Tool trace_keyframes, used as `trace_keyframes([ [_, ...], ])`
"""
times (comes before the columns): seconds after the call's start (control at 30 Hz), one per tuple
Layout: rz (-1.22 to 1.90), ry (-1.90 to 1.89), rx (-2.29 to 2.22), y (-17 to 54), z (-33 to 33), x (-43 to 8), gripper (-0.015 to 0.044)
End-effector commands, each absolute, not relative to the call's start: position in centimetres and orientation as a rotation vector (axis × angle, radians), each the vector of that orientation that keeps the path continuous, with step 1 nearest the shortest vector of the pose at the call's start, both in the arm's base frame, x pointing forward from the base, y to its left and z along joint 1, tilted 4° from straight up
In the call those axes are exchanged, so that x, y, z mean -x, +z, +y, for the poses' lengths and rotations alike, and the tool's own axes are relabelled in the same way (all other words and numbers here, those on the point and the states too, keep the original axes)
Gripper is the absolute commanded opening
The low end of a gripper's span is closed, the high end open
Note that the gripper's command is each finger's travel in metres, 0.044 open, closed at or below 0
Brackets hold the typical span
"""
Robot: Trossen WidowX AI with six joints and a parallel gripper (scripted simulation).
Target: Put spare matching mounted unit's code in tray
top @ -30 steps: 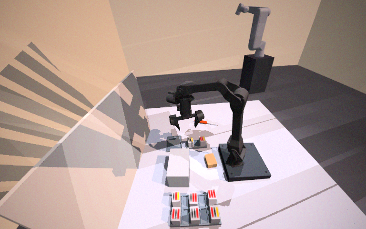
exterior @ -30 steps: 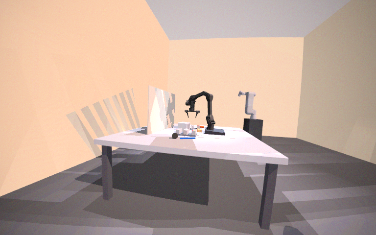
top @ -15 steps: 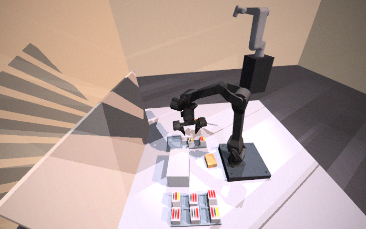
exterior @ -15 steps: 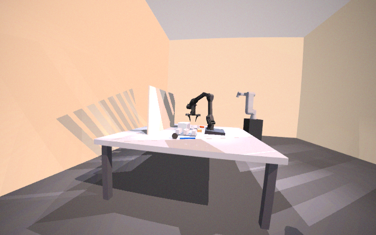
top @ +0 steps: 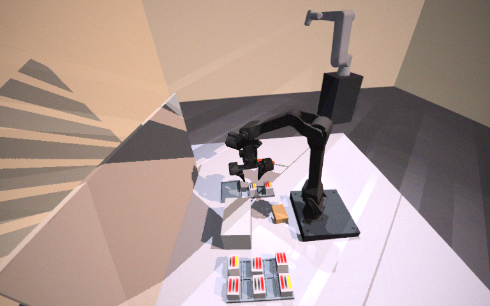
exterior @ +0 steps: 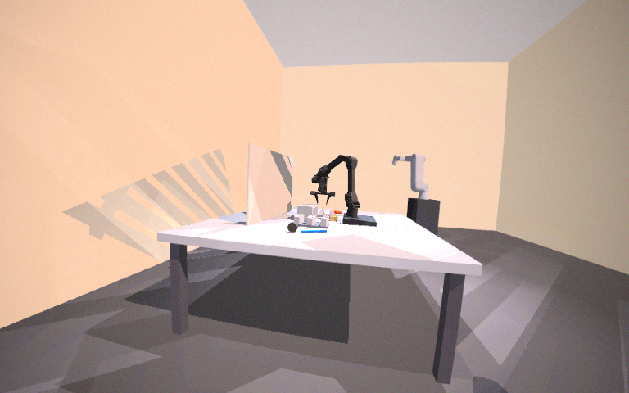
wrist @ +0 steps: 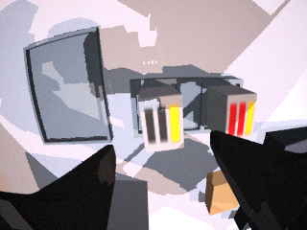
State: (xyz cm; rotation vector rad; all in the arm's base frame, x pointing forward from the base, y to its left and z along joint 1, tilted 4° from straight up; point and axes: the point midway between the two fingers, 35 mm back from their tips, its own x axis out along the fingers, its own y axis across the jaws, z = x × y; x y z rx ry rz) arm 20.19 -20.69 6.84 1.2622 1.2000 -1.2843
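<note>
My gripper (top: 251,180) (exterior: 322,203) (wrist: 163,145) is open, pointing down above the far rack (wrist: 191,115), with nothing between its fingers. In that rack stand two spares: one marked black, black, yellow (top: 252,187) (wrist: 163,126), seen between the fingertips in the wrist view, and one marked red, red, yellow (top: 268,186) (wrist: 242,117) to its right. The grey tray (top: 231,190) (wrist: 72,105) lies left of the rack and holds nothing. A large white box (top: 237,218) (exterior: 307,210) stands nearer the top camera; no code shows on its visible sides.
A near rack (top: 245,268) holds several striped blocks. An orange block (top: 279,213) (exterior: 333,218) (wrist: 223,193) lies beside the arm's base. A tall panel (top: 144,201) (exterior: 269,185) stands at left. A red-orange screwdriver (exterior: 337,212), blue stick (exterior: 313,230) and dark ball (exterior: 291,227) are on the table.
</note>
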Motion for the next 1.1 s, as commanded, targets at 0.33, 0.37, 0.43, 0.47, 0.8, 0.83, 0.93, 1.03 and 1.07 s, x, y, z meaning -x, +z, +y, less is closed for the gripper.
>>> trace_keyframes([
  [0.33,1.213,-1.292,-1.267,4.2,-20.6,-20.0,0.03],
  [0.37,1.213,-1.292,-1.267,4.0,-20.6,-20.0,0.03],
  [0.43,1.213,-1.292,-1.267,3.7,-20.6,-20.0,0.03],
  [0.47,1.213,-1.292,-1.267,3.5,-20.6,-20.0,0.03],
  [0.8,1.213,-1.292,-1.267,1.9,-20.5,-19.9,0.03],
  [0.83,1.213,-1.292,-1.267,1.7,-20.5,-19.9,0.03],
  [0.93,1.213,-1.292,-1.267,1.2,-20.4,-19.8,0.03],
  [1.03,1.213,-1.292,-1.267,0.7,-20.4,-19.8,0.03],
  [1.07,1.213,-1.292,-1.267,0.6,-20.4,-19.7,0.03],
])
